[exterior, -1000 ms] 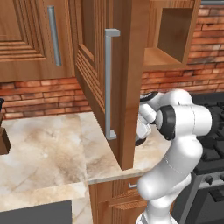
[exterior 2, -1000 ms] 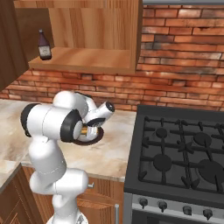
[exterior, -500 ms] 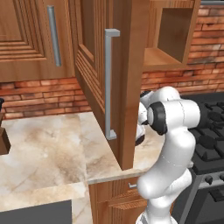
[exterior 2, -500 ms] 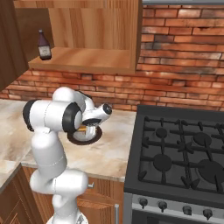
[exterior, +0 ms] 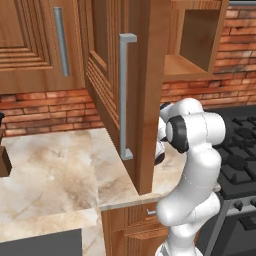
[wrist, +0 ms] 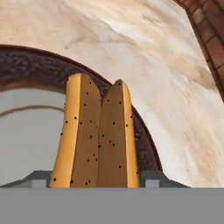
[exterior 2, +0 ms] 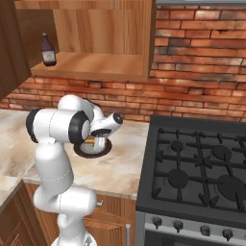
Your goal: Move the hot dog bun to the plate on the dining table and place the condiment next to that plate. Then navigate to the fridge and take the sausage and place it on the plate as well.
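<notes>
The hot dog bun (wrist: 97, 135), tan and split, lies on a dark-rimmed dish (wrist: 39, 70) on the marbled kitchen counter. My gripper (wrist: 96, 180) is down over it, with one grey fingertip against each long side, shut on the bun. From the right base view the gripper (exterior 2: 98, 141) sits on the dish (exterior 2: 82, 151) with a bit of bun (exterior 2: 89, 140) showing. The condiment (exterior 2: 47, 49), a dark bottle, stands on the open wooden shelf above. The plate, dining table, fridge and sausage are out of view.
An open cabinet door (exterior: 142, 100) with a long steel handle (exterior: 125, 95) hangs just left of the arm. A black gas stove (exterior 2: 202, 168) borders the counter (exterior 2: 122, 166) on the right. A brick wall runs behind.
The hand was already down at the dish, and the jaws have drawn in from wide open against the bun's sides.
</notes>
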Controlling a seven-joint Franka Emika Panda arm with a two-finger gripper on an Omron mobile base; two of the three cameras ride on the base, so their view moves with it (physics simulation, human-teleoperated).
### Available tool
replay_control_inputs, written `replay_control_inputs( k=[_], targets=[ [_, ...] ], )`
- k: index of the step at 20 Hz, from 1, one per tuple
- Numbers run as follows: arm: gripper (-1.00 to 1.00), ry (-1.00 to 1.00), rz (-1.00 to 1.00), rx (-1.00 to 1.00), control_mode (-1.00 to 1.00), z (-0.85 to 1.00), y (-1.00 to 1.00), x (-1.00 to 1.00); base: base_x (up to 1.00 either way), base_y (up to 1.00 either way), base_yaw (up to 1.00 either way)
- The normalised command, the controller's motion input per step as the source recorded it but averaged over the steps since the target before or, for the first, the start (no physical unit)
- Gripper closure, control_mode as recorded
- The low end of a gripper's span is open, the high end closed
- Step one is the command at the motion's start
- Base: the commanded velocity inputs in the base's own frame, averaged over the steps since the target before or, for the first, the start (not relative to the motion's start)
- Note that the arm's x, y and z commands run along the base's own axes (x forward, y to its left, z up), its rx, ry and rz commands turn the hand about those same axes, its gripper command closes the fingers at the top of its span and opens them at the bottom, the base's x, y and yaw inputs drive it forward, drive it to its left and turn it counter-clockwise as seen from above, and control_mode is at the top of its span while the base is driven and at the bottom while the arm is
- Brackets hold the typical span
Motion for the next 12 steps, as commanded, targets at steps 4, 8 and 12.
replay_control_inputs(
  k=[4, 8, 12],
  targets=[
    [1.00, -0.08, -0.01, 0.00, -1.00, -0.03, 0.00, -0.34, 0.00, 0.00, 0.00],
    [1.00, -0.25, -0.02, 0.00, -1.00, 0.65, 0.00, -0.84, 0.00, 0.00, 0.00],
    [1.00, -0.14, -0.05, 0.00, -1.00, 1.00, 0.00, -0.89, 0.00, 0.00, 0.00]
  ],
)
